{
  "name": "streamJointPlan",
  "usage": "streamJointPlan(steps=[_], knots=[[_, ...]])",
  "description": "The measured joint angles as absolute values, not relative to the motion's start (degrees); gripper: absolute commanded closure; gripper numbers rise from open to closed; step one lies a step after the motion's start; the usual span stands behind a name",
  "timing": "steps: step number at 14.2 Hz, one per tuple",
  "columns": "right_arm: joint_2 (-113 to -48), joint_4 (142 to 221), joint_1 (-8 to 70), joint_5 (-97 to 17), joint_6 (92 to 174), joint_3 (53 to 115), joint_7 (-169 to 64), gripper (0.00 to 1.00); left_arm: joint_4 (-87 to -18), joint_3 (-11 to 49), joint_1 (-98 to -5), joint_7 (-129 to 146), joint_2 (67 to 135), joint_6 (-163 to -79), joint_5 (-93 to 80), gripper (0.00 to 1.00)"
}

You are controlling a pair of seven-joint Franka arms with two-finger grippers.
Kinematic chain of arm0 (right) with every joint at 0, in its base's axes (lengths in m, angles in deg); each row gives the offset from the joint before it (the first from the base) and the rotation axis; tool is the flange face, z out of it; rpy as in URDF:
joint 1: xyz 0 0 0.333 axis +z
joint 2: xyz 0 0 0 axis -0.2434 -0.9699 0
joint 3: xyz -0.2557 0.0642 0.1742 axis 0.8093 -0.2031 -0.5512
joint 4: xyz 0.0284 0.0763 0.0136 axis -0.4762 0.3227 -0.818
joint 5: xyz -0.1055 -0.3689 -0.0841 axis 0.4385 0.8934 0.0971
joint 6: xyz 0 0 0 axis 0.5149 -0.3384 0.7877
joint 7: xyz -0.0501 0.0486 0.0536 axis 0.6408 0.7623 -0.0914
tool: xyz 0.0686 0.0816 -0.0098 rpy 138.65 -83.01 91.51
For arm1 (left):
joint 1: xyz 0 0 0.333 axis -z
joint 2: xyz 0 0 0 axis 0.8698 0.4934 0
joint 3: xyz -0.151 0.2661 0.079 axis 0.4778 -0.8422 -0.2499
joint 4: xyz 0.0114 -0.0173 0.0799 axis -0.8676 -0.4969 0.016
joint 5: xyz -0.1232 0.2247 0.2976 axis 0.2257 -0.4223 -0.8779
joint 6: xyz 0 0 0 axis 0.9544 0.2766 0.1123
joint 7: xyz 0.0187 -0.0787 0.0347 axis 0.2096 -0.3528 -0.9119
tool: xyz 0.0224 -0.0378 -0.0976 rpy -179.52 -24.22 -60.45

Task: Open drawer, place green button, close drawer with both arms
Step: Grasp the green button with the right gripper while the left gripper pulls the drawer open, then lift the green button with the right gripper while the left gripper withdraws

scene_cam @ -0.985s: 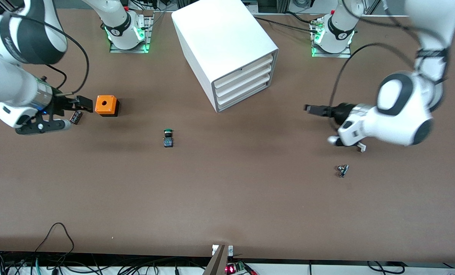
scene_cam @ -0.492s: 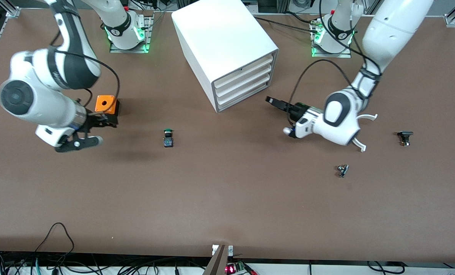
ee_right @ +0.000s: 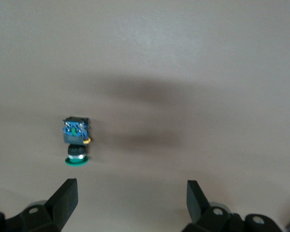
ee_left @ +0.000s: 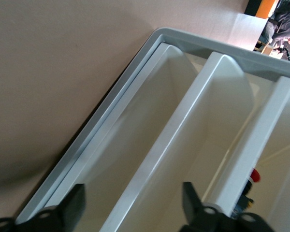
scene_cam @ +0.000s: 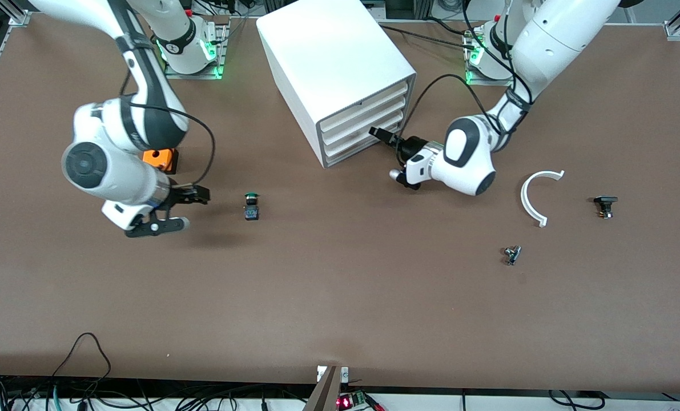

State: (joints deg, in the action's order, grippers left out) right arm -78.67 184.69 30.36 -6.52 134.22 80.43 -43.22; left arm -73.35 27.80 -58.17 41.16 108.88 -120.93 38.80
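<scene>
Lowest drawer (scene_cam: 368, 144) of the white cabinet (scene_cam: 334, 68) is sitting shut, flush with the two above it. My left gripper (scene_cam: 386, 136) is hovering right in front of that drawer's end toward the left arm's base, fingers spread; in the left wrist view the fingers (ee_left: 67, 210) are straddling drawer fronts close up.

Risk, as I judge it: I am lined up across more than one front, so I could be catching the middle drawer instead, or slipping off the shallow lip.

Green-capped button (scene_cam: 251, 206) is lying on its side on the table (scene_cam: 340, 297), nearer the front camera than the cabinet. My right gripper (scene_cam: 188, 208) is hanging over the table beside it, toward the right arm's end, fingers wide.

Risk: lying tipped, the button could be rolling or skidding out of a pinch.

Orange box (scene_cam: 160, 158) is sitting near my right wrist; a swing could be clipping it.
</scene>
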Motion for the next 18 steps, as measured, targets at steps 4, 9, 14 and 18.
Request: streamJointPlan(steps=[4,9,14,18], knots=[[-82.8,184.8,33.1,-6.5,139.3,80.0,-41.7,0.0,-74.7,28.6,-57.9,41.2,108.9,-122.2,39.0,1.0],[-88.2,184.8,36.7,-6.5,144.0,79.9,-40.0,0.0,-74.5,26.9,-58.7,43.2,108.1,-122.6,39.2,1.0],[-91.6,184.8,39.8,-6.5,147.7,79.8,-39.9,0.0,-69.8,20.3,-64.0,44.4,106.5,-122.5,39.2,0.0],[-92.6,184.8,40.1,-6.5,148.4,79.9,-39.8,0.0,-68.1,19.9,-65.4,43.4,102.3,-127.8,39.2,0.0]])
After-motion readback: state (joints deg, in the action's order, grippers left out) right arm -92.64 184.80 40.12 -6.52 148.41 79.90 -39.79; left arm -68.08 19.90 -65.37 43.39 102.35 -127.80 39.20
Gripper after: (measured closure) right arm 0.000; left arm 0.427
